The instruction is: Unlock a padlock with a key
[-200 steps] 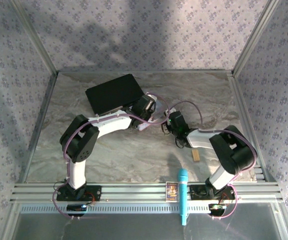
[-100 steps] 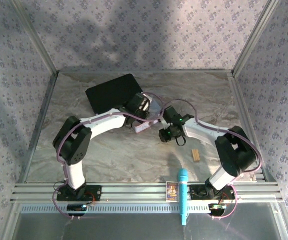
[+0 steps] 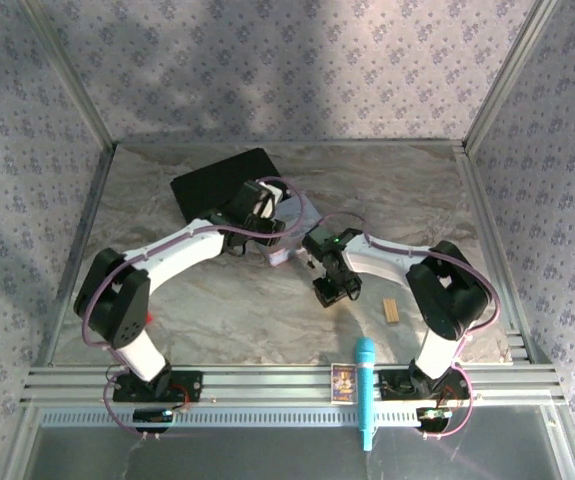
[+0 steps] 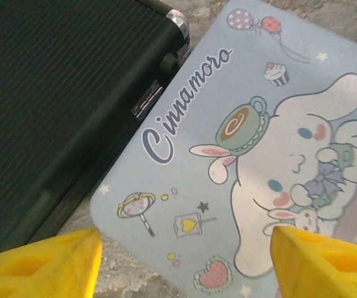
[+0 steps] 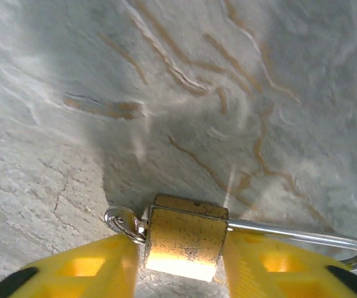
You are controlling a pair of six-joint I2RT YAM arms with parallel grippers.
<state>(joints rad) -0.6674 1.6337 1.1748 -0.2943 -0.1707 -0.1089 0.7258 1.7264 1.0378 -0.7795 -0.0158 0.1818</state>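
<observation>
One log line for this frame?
left gripper: open, over tin | right gripper: straddles padlock, grip unclear

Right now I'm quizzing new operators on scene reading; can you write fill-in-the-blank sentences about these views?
The small brass padlock sits inside the right gripper, its thin silver shackle reaching toward that wrist view's ___ side.
The pastel blue cartoon tin lies beside a ribbed ___ case.
The left gripper hovers over that tin with its jaws ___.
Missing words: right; black; open.
</observation>
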